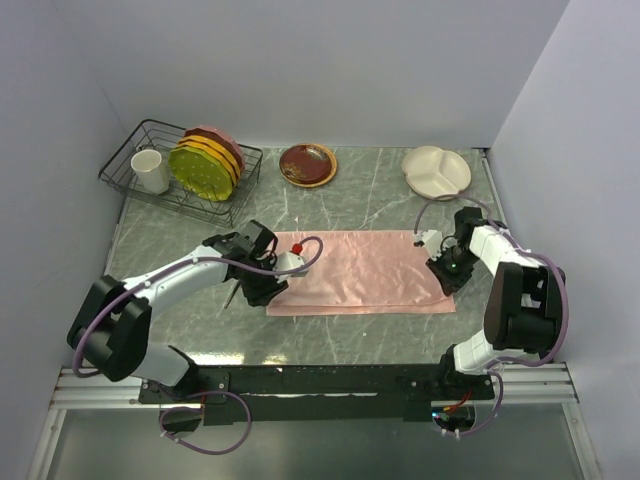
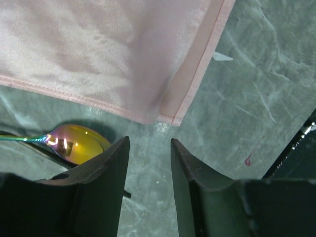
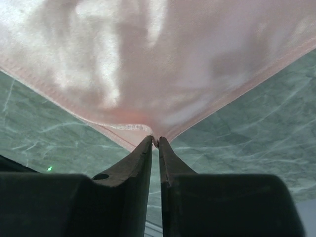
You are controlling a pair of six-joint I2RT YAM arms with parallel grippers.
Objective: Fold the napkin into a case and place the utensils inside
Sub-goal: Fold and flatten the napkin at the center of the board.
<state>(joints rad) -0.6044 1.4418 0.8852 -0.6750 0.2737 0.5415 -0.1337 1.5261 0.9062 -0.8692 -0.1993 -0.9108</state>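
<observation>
The left gripper (image 2: 148,143) stands partly open on nothing, with a corner of the napkin (image 2: 98,49) just ahead of its tips. Only its wrist view shows the spoon (image 2: 79,143), gold head beside one finger. The right gripper (image 3: 155,140) is narrowed to a slit at another corner, and I cannot tell whether cloth is pinched.

Left arm (image 1: 175,272) extends forward and inward, wrist pitched down. Left gripper (image 2: 150,141) points downward, jaws parted with a clear gap. Right arm (image 1: 497,250) folds back inward at the elbow. Right gripper (image 3: 155,140) points downward, jaws almost together with a thin slit between them; clamping state cannot be determined.
</observation>
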